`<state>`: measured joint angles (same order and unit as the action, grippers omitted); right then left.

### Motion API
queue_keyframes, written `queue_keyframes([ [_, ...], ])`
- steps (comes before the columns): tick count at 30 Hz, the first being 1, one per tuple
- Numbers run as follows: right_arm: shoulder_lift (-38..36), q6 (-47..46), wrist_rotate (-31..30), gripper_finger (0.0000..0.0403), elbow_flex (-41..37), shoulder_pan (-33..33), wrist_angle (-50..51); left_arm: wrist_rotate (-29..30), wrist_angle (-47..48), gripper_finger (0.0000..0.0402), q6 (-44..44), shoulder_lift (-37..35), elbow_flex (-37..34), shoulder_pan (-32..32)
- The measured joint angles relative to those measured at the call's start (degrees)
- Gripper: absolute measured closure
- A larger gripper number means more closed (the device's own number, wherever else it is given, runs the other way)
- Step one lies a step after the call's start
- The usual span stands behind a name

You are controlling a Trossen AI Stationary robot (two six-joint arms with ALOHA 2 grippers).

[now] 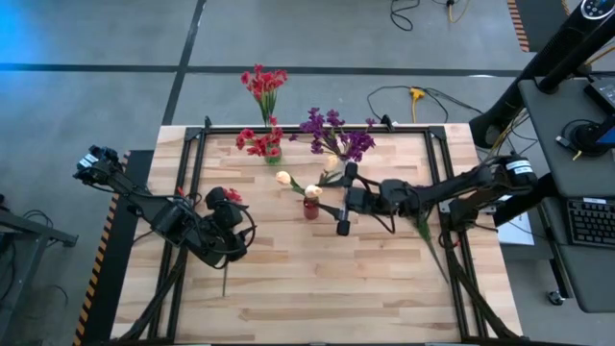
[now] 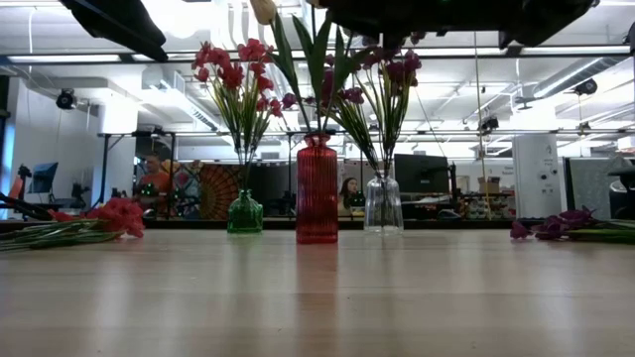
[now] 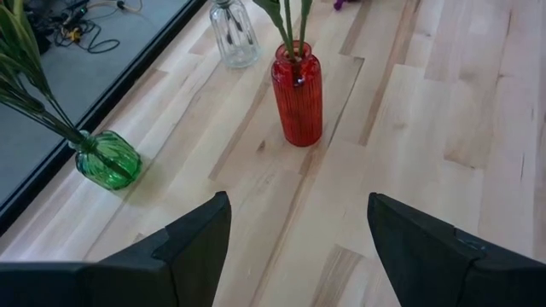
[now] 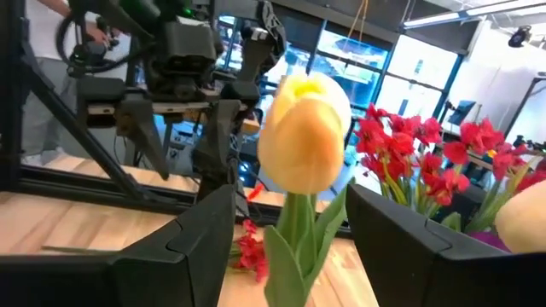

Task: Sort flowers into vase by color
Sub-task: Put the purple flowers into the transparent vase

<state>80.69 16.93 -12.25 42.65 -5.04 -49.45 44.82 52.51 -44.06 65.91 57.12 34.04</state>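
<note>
A red vase (image 1: 310, 208) stands mid-table with three cream-yellow flowers (image 1: 284, 178) in it, their stems in its neck. My right gripper (image 1: 327, 201) is level beside them and open. Its fingers stand on either side of one cream blossom and stem (image 4: 300, 145) without touching. A green vase (image 1: 274, 155) holds red flowers (image 1: 261, 85), and a clear vase (image 1: 332, 163) holds purple flowers (image 1: 332, 130). My left gripper (image 1: 231, 205) hangs open and empty over the table's left part, and in its wrist view (image 3: 299, 243) it faces the red vase (image 3: 298, 94).
Loose red flowers (image 2: 104, 216) lie flat on the table at the left, near my left gripper. Loose purple flowers (image 2: 556, 226) lie at the right, under my right arm. The near half of the table (image 1: 317, 298) is bare wood. A black frame edges the table.
</note>
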Motion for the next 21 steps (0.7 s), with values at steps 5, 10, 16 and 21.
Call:
queue_keyframes([
  [5, -2.0, 0.7, -2.6, 0.0186, 0.0, -1.6, 3.9, -0.9, 0.0, 0.0145, -0.8, 0.0, 0.0, 0.0],
  [10, -5.7, -0.2, -9.2, 0.0186, 0.0, -4.4, 12.4, -4.8, 0.0, 0.0145, -2.0, 0.0, 0.0, 0.0],
  [16, -10.9, -3.5, -11.8, 0.0186, 0.0, -7.8, 20.2, -6.9, 0.1, 0.0145, -5.3, 0.0, 0.0, 0.0],
  [21, -15.3, -10.4, -11.9, 0.0186, 0.0, -10.1, 28.3, -6.9, 0.2, 0.0145, -8.2, 0.0, 0.0, 0.0],
])
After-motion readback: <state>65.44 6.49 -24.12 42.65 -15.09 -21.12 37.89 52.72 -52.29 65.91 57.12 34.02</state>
